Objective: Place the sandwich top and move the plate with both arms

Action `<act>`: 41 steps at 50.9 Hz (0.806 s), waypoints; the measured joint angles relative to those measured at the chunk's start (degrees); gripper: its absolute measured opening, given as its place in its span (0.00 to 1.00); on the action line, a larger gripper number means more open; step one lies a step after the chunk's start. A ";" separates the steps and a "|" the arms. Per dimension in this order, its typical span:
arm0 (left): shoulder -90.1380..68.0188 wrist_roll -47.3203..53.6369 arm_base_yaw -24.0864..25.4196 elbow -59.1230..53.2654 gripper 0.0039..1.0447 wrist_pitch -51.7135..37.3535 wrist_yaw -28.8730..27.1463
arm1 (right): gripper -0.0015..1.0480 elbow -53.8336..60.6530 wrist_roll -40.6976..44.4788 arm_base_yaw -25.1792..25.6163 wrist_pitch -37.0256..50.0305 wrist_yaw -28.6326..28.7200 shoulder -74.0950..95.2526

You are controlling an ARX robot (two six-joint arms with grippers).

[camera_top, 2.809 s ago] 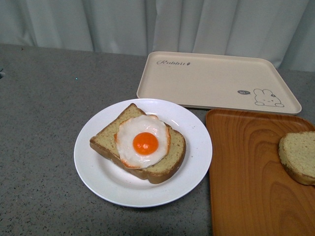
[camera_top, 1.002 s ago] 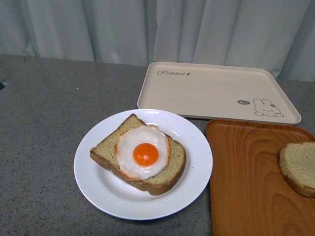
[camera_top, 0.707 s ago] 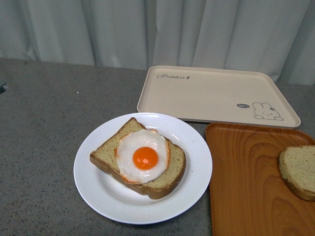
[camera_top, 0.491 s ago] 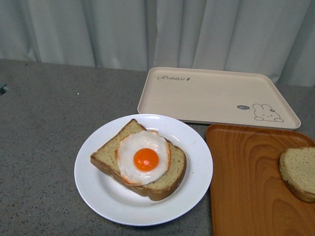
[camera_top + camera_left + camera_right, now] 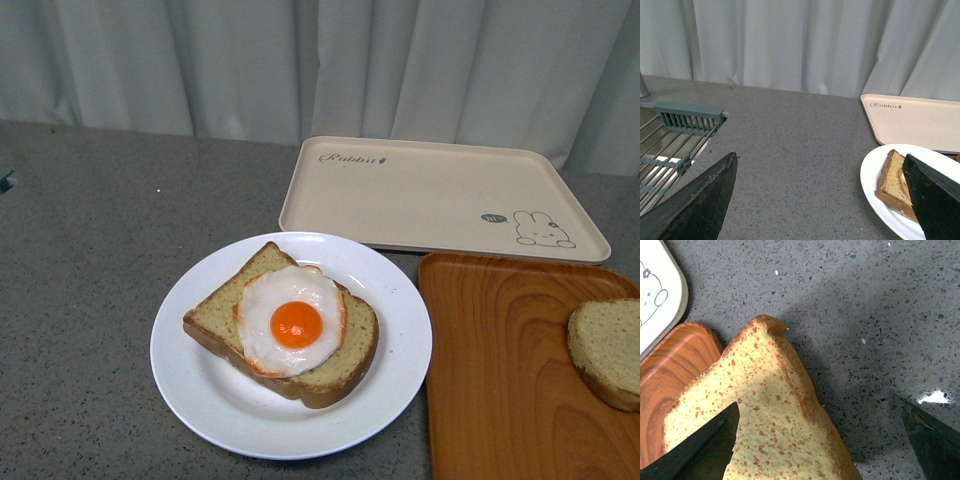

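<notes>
The right fingers (image 5: pixel 697 452) are spread wide with nothing held, and the sandwich top (image 5: pixel 757 410) lies directly below the gap between them. It sits off-centre. One finger overlaps the speckled face of the slice in the right wrist view, while the other hangs over bare counter (image 5: pixel 865 300) beyond the crust. The slice's crust edge runs slantwise across the gap, from its rounded corner far from the wrist back towards the wrist. A closing move would therefore meet the bread on a skew unless the wrist shifts towards the bread or turns. The slice rests partly on the wood-grain tray (image 5: pixel 675 365) and partly overhangs the counter. Whether the fingertips are level with the bread or above it I cannot tell.

The right arm is plainly the nearer one. The left fingers (image 5: pixel 692 207) are also parted and empty, well apart from the sandwich top. Just beyond one left finger is the plate (image 5: pixel 871 172), which is partly hidden behind it. A wire rack (image 5: pixel 685 117) lies beyond the other.

The plate sits on the counter just beside the wood-grain tray and carries the egg-topped slice (image 5: pixel 296 325), the likely landing spot. Farther off is the rabbit-print tray (image 5: pixel 430 185), then the curtain (image 5: pixel 250 60). Neither arm shows in the front view.
</notes>
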State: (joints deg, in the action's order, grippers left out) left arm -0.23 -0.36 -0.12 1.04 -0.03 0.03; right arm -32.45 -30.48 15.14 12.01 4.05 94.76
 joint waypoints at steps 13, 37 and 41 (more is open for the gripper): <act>0.00 0.00 0.00 0.00 0.94 0.00 0.00 | 0.91 1.46 -2.08 -2.12 2.62 -0.35 2.36; 0.00 0.00 0.00 0.00 0.94 0.00 -0.02 | 0.90 2.75 -4.24 -3.37 7.28 -0.96 4.44; 0.00 0.00 0.00 0.00 0.94 0.00 -0.02 | 0.79 2.84 -4.52 -3.58 7.45 -1.22 4.76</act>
State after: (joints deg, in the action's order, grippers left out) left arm -0.23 -0.36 -0.12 1.04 -0.03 0.01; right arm -29.61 -35.00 11.55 19.46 2.83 99.53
